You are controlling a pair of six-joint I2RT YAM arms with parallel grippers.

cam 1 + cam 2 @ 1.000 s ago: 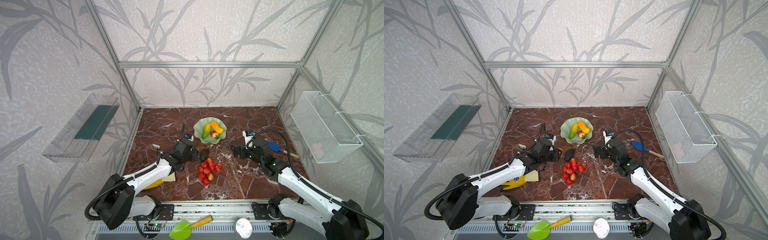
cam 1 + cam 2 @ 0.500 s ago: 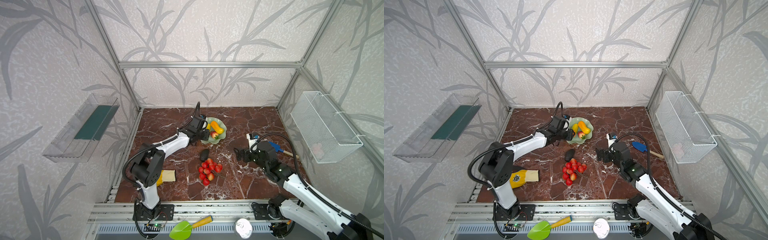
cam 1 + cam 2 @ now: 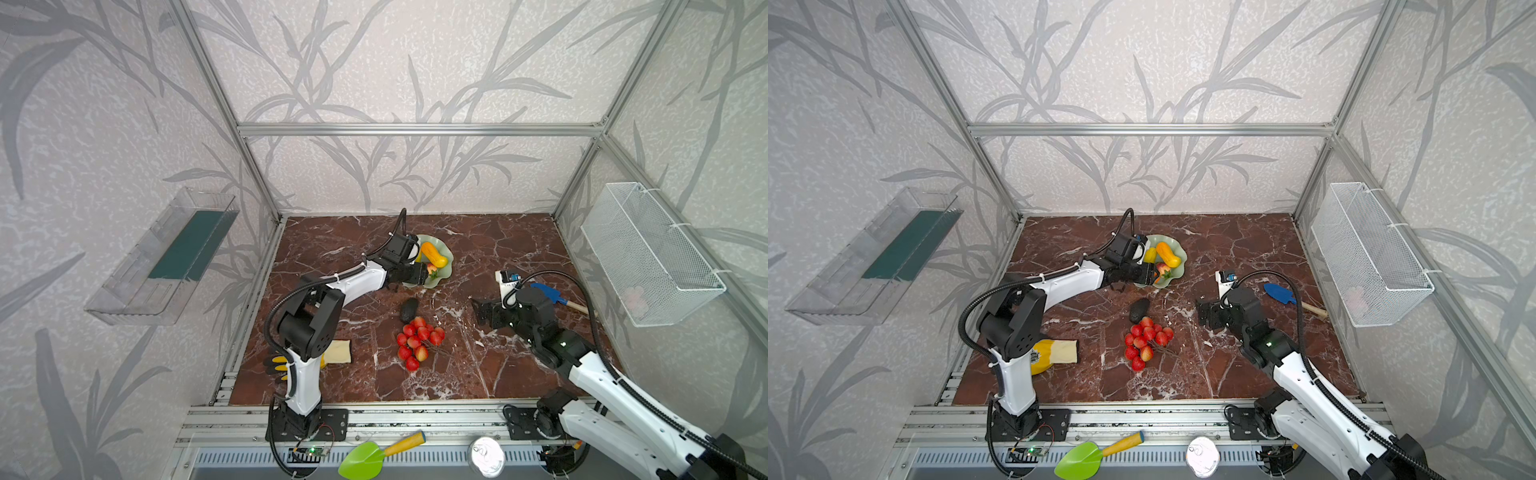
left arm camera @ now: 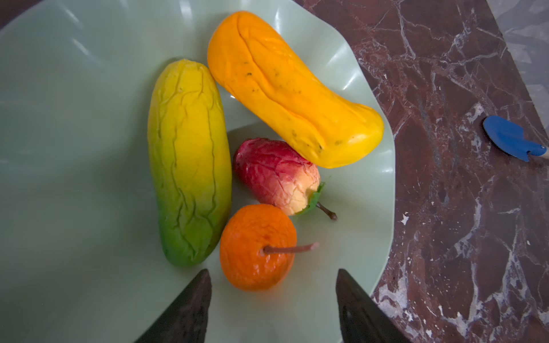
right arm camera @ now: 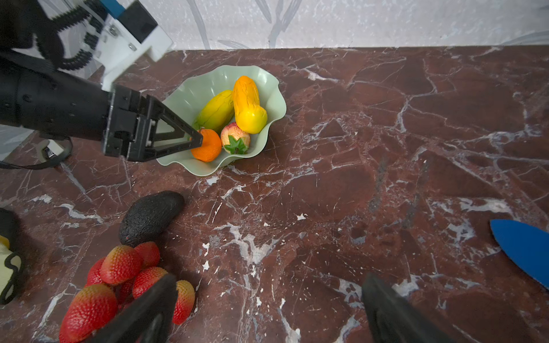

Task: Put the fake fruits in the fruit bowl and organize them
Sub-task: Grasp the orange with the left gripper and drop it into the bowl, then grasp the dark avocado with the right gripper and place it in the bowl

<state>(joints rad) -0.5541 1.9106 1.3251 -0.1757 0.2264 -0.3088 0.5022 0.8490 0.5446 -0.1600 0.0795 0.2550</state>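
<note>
1. I read the left end effector (image 4: 271,270) as released: jaws apart, tips low inside the bowl (image 5: 190,95), nothing gripped
2. The orange (image 4: 255,249) sits in the bowl just ahead of those tips, stem pointing sideways. In the right wrist view one tip looks to touch it, but I can't tell for sure
3. Also in the bowl: a green-yellow long fruit (image 4: 190,160) and an orange-yellow long fruit (image 4: 291,92) side by side, with a red-pink fruit (image 4: 276,175) between them, next to the orange
4. The avocado (image 5: 151,216) lies on the surface (image 5: 386,148) outside the bowl, right against the bunch of red berries (image 3: 417,343), which is also outside
5. I see the right end effector (image 5: 269,280) released: jaws wide and empty, hovering over the surface just beside the bunch
6. A blue trowel (image 5: 523,246) is well apart from the bowl, and a yellow glove (image 3: 1054,353) is by the left arm's base
</note>
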